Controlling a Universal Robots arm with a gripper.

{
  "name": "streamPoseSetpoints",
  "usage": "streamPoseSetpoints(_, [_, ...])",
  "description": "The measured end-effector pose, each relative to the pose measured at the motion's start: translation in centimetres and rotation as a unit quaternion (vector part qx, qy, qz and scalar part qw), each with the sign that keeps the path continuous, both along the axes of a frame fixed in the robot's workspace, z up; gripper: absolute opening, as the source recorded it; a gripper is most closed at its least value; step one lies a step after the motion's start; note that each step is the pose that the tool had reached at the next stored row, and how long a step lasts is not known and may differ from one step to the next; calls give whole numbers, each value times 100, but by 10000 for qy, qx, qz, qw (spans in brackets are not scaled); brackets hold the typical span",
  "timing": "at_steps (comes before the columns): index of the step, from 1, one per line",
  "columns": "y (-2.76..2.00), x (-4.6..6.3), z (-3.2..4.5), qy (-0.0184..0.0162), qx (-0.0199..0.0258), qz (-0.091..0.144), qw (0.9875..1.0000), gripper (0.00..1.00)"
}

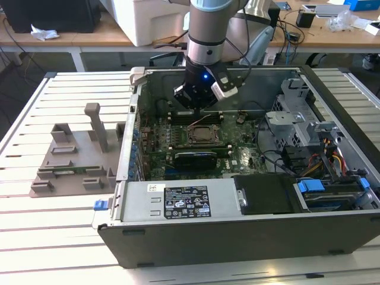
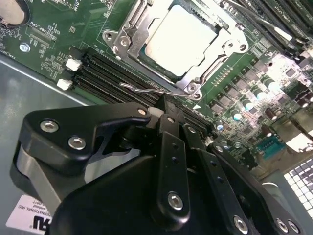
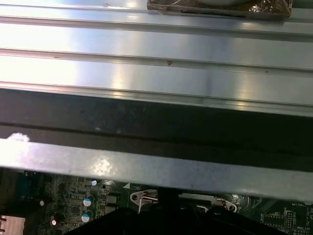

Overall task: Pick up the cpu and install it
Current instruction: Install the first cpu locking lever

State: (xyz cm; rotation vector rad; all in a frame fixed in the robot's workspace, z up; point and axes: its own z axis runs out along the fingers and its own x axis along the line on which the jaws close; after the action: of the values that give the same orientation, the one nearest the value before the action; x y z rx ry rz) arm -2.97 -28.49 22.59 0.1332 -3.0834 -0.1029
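Your gripper [image 2: 165, 113] hangs inside the open computer case [image 1: 237, 234], low over the motherboard [image 1: 155, 155], and the cpu [image 2: 182, 38] lies just beyond its tip. In the second wrist view the chip sits in the upper middle of the frame, straight ahead of the fingertips and a little to the right, with the near edge of the socket frame between the two. Its pale metal top lies flat inside the socket frame [image 2: 128, 35], whose thin wire lever [image 2: 142, 89] is raised and whose load plate is down around it (so by the look of it the chip is already seated).

The chip is square, so it has no long axis to line up on; its edges run skewed to the frame, tilted with the socket.

The fingers look drawn together at the tip with nothing between them, touching neither chip nor lever.

In the exterior view the gripper [image 1: 200, 98] stands in the upper middle of the frame, over the far edge of the board, and the socket with the cpu [image 1: 202, 135] lies directly below it. The case also holds a dark card [image 1: 193, 158] just below the socket, a black drive block [image 1: 266, 194] at lower right, and cabling [image 1: 332, 159] at right.
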Motion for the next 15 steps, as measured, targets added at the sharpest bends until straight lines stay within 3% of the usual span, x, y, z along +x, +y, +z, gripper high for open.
streamPoseSetpoints(8, [34,58,-46,0,0,21,10000,11])
streamPoseSetpoints(15, [34,236,-86,11,0,22,10000,11])
